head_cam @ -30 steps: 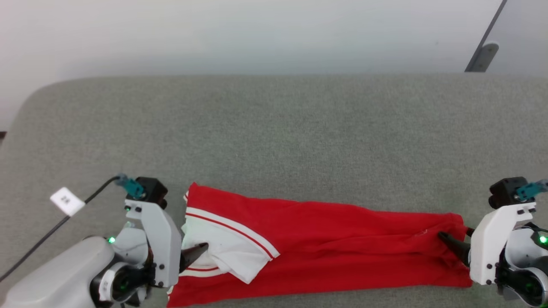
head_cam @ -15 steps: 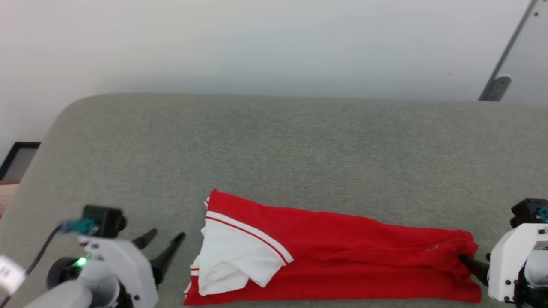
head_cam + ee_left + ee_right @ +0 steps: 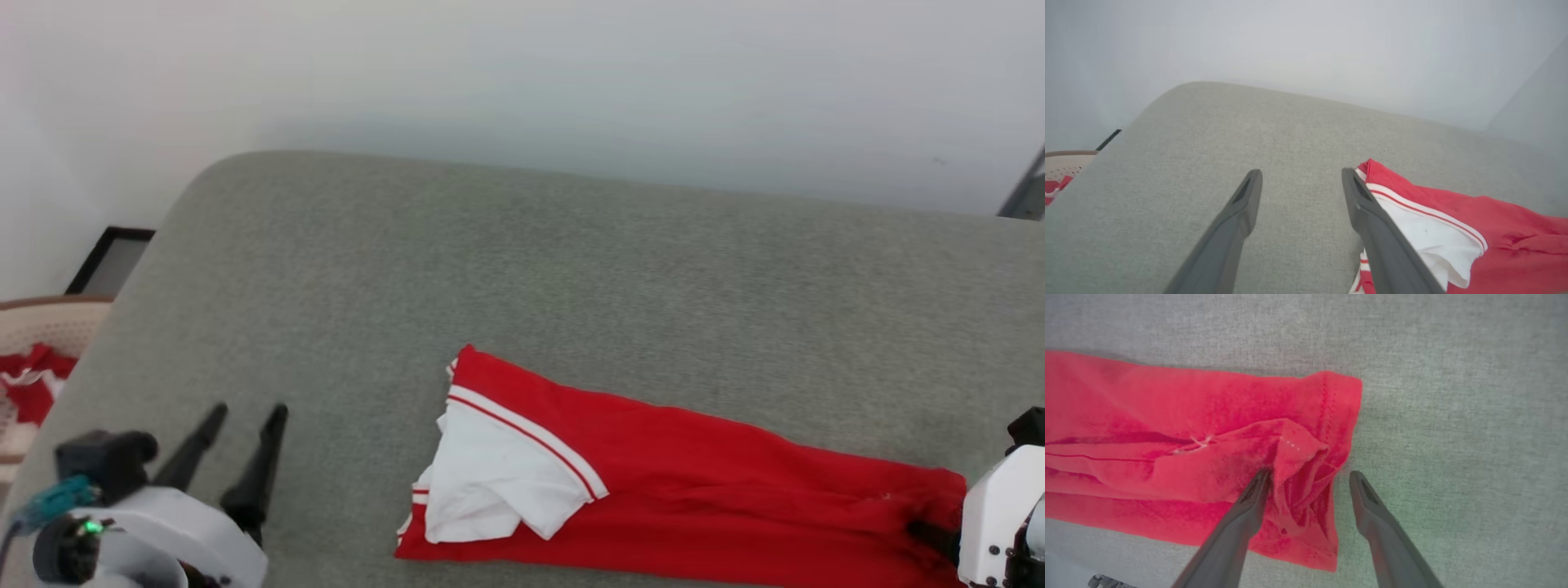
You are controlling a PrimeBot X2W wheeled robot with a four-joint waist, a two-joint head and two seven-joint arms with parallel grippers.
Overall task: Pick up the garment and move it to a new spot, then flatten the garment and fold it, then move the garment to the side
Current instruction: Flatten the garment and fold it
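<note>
Right wrist view shows garment (image 3: 1167, 412) hem bunched, ungripped, inside wide-open right end effector (image 3: 1309, 474).

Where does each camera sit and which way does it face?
Head view: head, facing down at the garment; left gripper and right gripper in the lower corners.
Left wrist view: left wrist, along its open fingers toward the sleeve end.
Right wrist view: right wrist, down between its open fingers onto the hem.
All share the garment.

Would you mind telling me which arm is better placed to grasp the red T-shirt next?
Probably the right: the right gripper stands open astride the bunched hem of the T-shirt, while the left gripper is open, apart from its sleeve end.
</note>
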